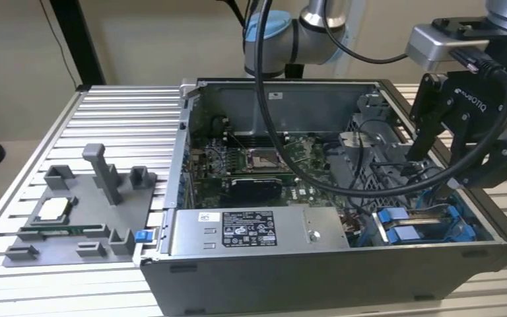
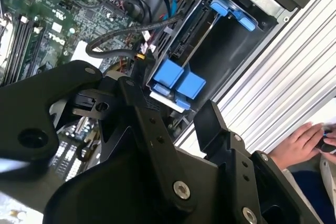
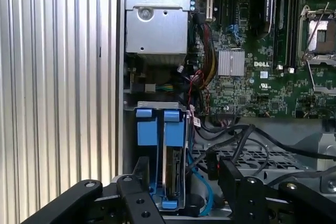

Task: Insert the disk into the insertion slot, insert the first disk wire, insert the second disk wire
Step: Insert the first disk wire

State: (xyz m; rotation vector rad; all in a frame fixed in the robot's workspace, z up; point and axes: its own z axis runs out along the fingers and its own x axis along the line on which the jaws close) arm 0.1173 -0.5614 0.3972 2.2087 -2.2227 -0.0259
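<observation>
The disk (image 3: 171,174) stands on edge in its bright blue frame (image 1: 408,224), down inside the insertion slot (image 2: 207,35) at the case's corner on the exterior view's right. Two blue tabs (image 2: 178,80) cap its near end. My gripper (image 1: 434,175) hangs just above this corner, open, with one finger on either side of the disk's end and nothing held. In both wrist views the black fingers (image 3: 142,169) (image 2: 212,121) are spread wide. A loose black cable bundle (image 2: 121,40) and a blue cable (image 3: 207,195) lie beside the slot.
The open computer case holds a green motherboard (image 1: 263,165), a silver labelled power-supply box (image 1: 249,231) and a perforated grey cage (image 3: 252,156). A grey fixture with small parts (image 1: 77,211) sits on the ribbed table at the exterior view's left. A person's hand (image 2: 299,142) rests outside the case.
</observation>
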